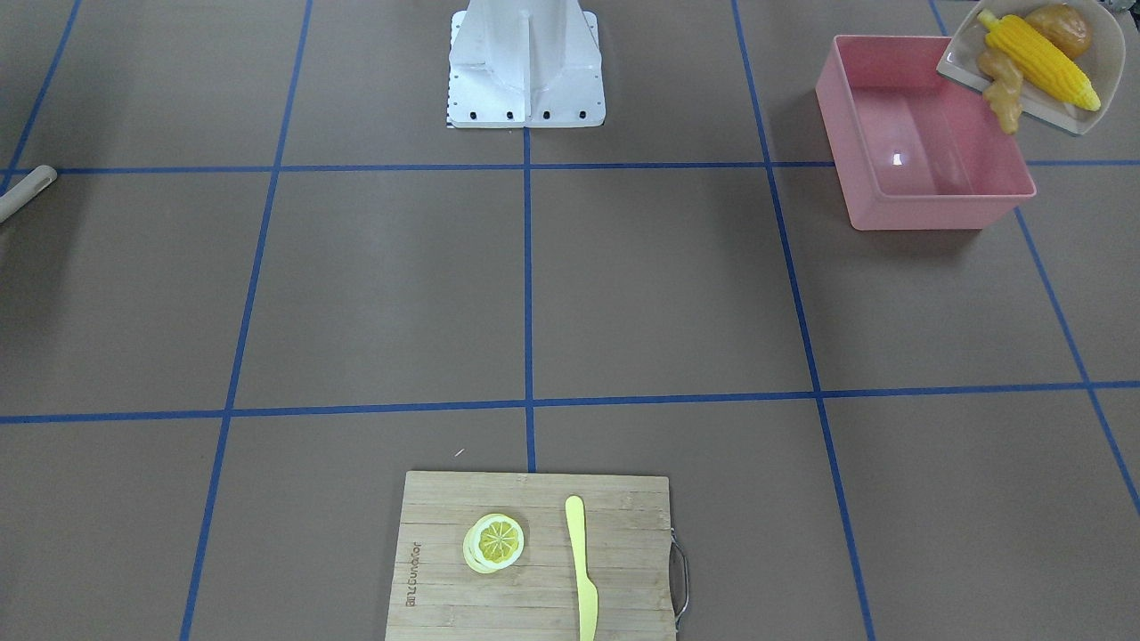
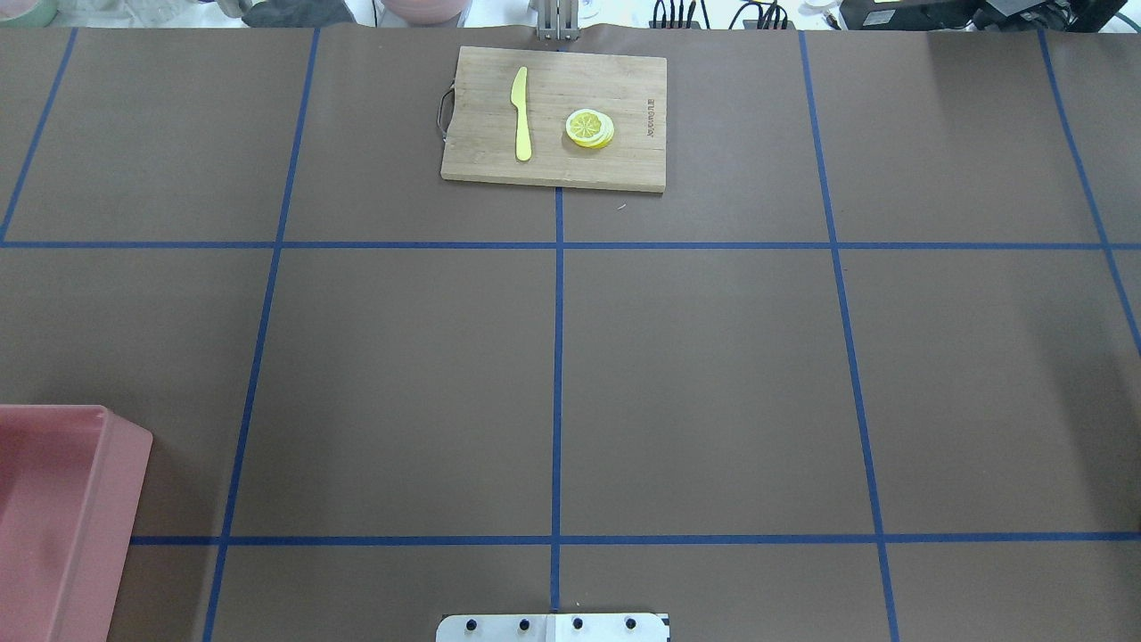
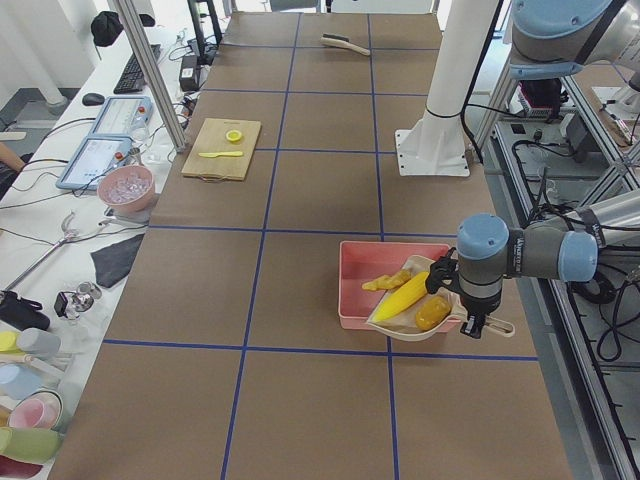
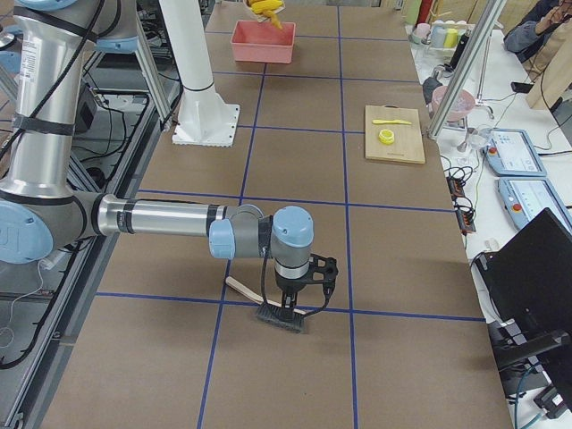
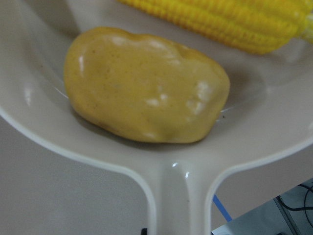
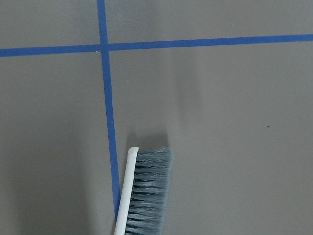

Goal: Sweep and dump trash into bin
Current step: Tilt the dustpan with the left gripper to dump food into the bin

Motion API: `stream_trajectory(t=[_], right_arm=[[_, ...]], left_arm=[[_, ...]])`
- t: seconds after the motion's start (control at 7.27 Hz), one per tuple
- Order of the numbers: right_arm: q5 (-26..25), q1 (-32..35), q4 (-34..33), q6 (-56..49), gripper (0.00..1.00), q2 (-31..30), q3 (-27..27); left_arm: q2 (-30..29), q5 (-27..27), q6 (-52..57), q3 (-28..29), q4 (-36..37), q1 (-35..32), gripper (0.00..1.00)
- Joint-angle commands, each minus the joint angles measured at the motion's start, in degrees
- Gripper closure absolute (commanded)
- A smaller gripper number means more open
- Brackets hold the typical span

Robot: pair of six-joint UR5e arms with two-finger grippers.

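Note:
The pink bin (image 1: 926,191) stands at the table's near-left corner; it also shows in the overhead view (image 2: 53,517). The beige dustpan (image 1: 1104,53) hangs tilted over the bin's corner with the corn cob (image 1: 1038,58), the potato (image 1: 1060,27) and the ginger root (image 1: 1005,93) in it. The ginger hangs over the pan's lip. The left wrist view shows the potato (image 5: 146,85) and the corn (image 5: 234,22) in the pan. My left gripper (image 3: 472,322) is at the pan's handle and is holding it. My right gripper (image 4: 295,299) is at a brush (image 4: 279,317) on the table; I cannot tell its state.
A wooden cutting board (image 2: 624,169) with a lemon slice (image 2: 589,127) and a pale yellow knife (image 2: 521,111) lies at the table's far middle. The brush's bristles (image 6: 146,191) rest beside a blue tape line. The robot's white base (image 1: 525,62) stands at the near middle.

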Motion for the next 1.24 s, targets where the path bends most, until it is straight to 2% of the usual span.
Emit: stream_trajectory(t=[0.0,0.41,0.83,1.1], right_arm=[[-0.2,0.0,0.13,0.0,0.0,0.0,-0.42],[-0.03,0.0,0.04,0.0,0.0,0.0,-0.42],[0.15,0.0,0.13,0.0,0.0,0.0,-0.42],[0.24,0.0,0.13,-0.09,0.0,0.0,-0.42]], left_arm=[[-0.18,0.0,0.05,-0.7,2.91,0.1,1.0],[-0.18,0.0,0.05,-1.14,6.08,0.19,1.0],[-0.62,0.09,0.23,-1.66,5.66,0.19,1.0],[-0.97,0.26,9.32,-1.49,5.56,-0.68,1.0]])
